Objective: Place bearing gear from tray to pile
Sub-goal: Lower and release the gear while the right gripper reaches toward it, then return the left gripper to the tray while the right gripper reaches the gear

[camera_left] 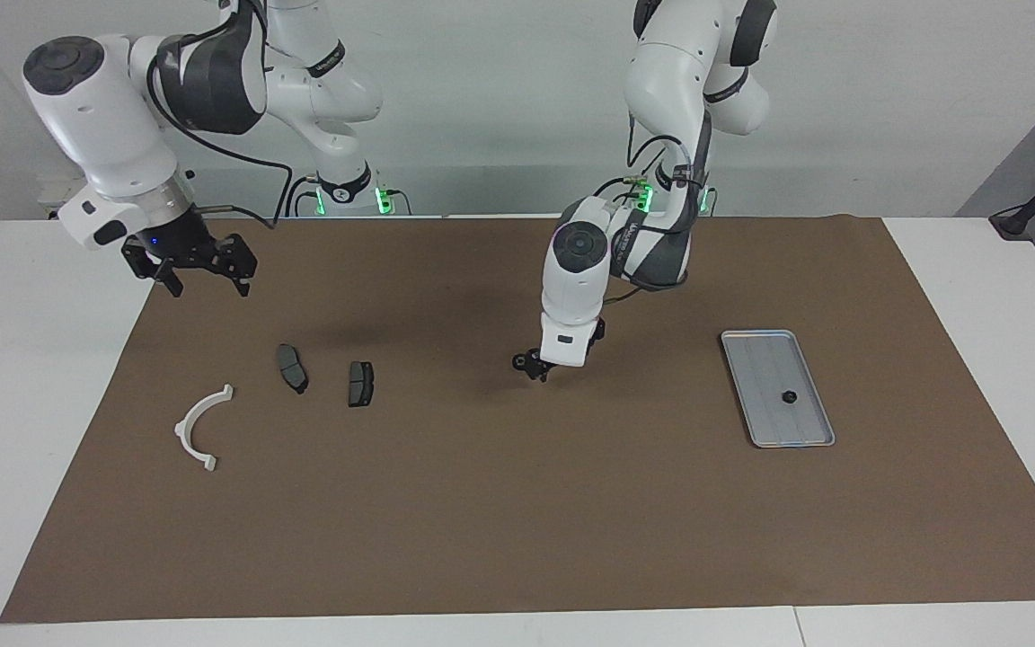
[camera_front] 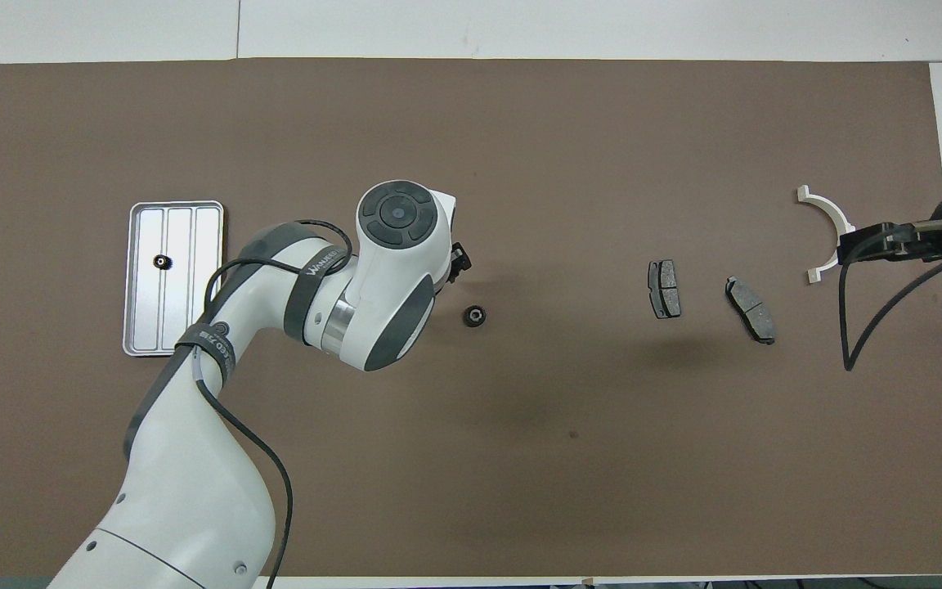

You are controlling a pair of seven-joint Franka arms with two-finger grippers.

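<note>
On the brown mat-covered surface (camera_left: 517, 503), a small black toothed bearing gear (camera_front: 475, 316) lies beside the left tool (camera_left: 543, 370), which is open, though whether it grips anything I cannot tell.

Both views are bright and evenly lit from above, with sharp focus throughout. The matte brown mat covering the surface (camera_left: 517, 503) shows no glare; soft, blurred shadows of the raised arms lie on it, darkest in the middle. The flat silver-grey ribbed metal tray (camera_front: 144, 327) reflects a pale sheen along its rim. Small green indicator lights (camera_left: 380, 199) glow at the arm bases against the grey wall
</note>
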